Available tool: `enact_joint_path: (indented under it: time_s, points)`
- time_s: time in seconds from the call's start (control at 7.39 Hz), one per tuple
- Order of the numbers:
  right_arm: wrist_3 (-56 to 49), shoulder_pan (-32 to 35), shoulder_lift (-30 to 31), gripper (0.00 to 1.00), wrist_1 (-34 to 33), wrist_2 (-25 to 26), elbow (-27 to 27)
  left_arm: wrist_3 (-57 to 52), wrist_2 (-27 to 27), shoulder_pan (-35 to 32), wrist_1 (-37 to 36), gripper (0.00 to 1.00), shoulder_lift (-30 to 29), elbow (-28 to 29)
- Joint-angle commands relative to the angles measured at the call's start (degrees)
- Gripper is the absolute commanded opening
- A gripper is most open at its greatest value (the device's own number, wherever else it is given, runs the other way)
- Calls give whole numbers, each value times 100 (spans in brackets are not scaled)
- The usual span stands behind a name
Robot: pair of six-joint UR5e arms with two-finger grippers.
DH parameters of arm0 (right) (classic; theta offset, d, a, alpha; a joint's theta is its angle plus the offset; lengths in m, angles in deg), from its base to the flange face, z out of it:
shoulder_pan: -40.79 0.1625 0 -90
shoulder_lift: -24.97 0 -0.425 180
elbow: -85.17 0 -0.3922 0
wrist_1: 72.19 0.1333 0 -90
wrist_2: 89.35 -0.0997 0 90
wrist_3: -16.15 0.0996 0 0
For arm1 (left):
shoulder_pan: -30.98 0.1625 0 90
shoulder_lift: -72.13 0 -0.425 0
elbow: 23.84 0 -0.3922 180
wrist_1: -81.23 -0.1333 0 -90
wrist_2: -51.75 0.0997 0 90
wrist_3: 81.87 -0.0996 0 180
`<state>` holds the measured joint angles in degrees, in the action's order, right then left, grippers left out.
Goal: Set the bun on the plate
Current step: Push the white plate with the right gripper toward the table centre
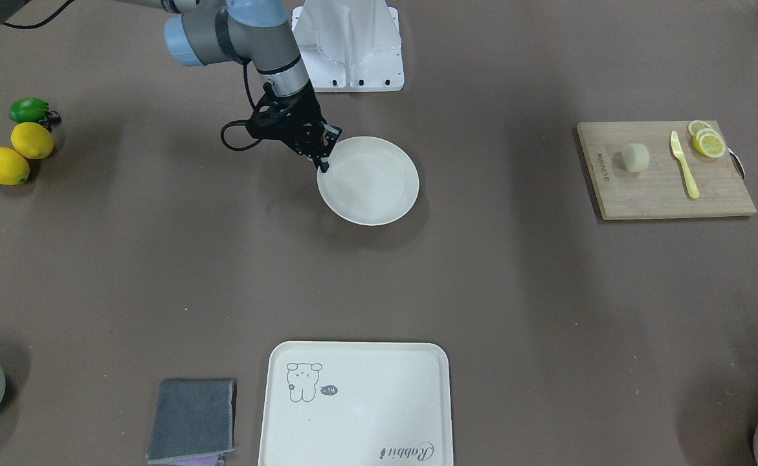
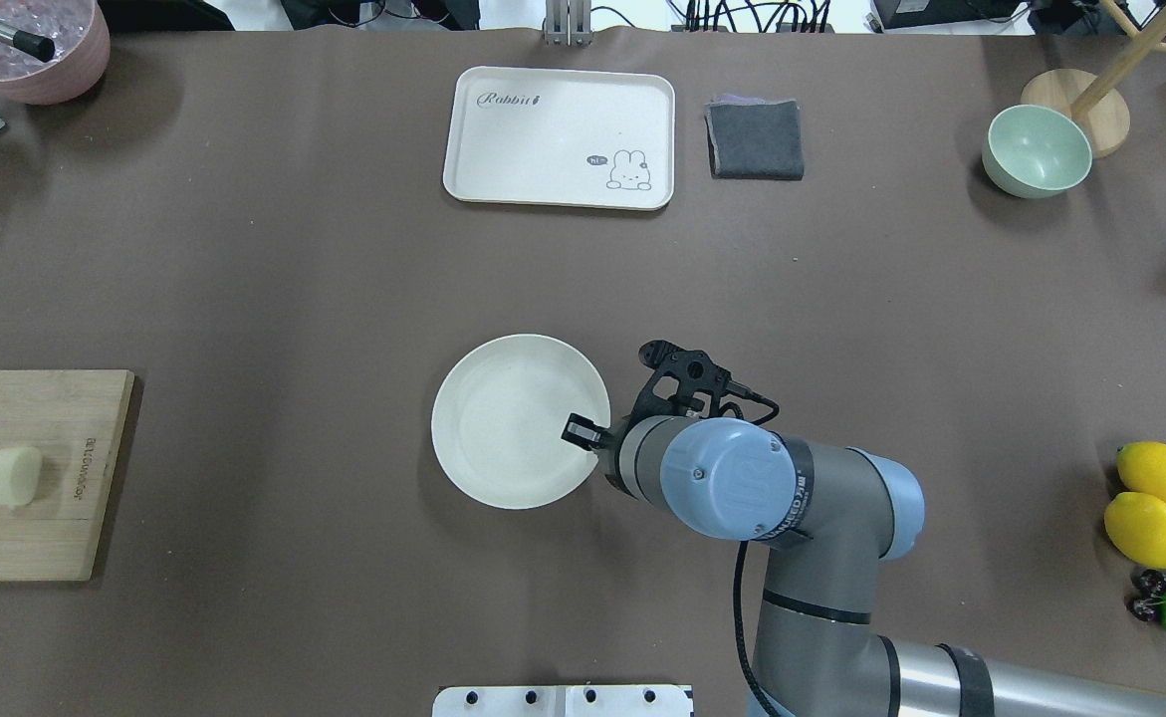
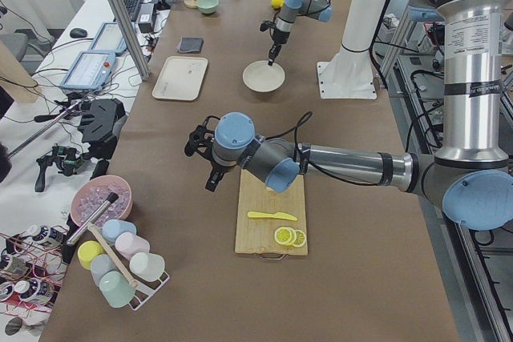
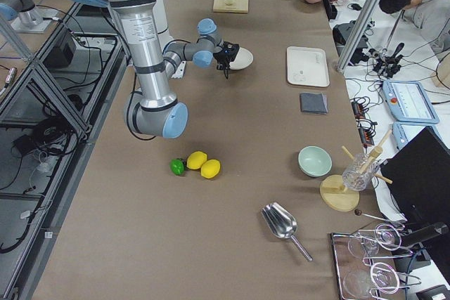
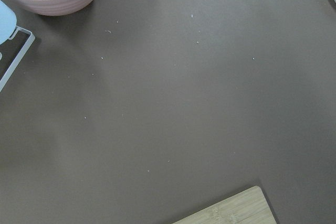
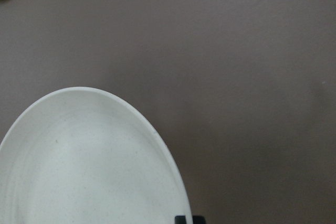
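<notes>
Near the table's middle, the right gripper (image 1: 322, 166) appears to pinch the rim of the empty round plate (image 1: 379, 188), while the bun (image 1: 635, 157) sits well apart on a wooden cutting board (image 1: 650, 200). The left gripper (image 3: 208, 182) hovers just off that board, and its jaws are wide open. It should probably centre over the bun, squeeze its sides gently, and set it mid-plate.

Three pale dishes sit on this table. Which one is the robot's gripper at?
The round plate in the middle: the right gripper is at its rim. The rectangular tray with the drawing and the green bowl stand far away.
</notes>
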<state>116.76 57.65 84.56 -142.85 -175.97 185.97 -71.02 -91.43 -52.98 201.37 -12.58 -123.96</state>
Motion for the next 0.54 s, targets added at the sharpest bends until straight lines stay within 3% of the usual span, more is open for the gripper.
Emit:
enact_joint_path:
  time_s: [0.0, 0.14, 0.27, 0.41]
  points:
    - [-49, -25, -220, 95, -18, 135, -210, 5, 0, 21, 0, 98, 24, 11]
    - [-67, 36, -219, 100, -62, 171, -132, 5, 0, 21, 0, 98, 42, 11]
    - [-85, 219, -193, 100, -541, 32, 165, 40, 0, 21, 0, 98, 51, -7]
    - [-363, 430, -210, 100, -1485, -187, 585, 414, 61, 186, 70, 98, 68, -42]
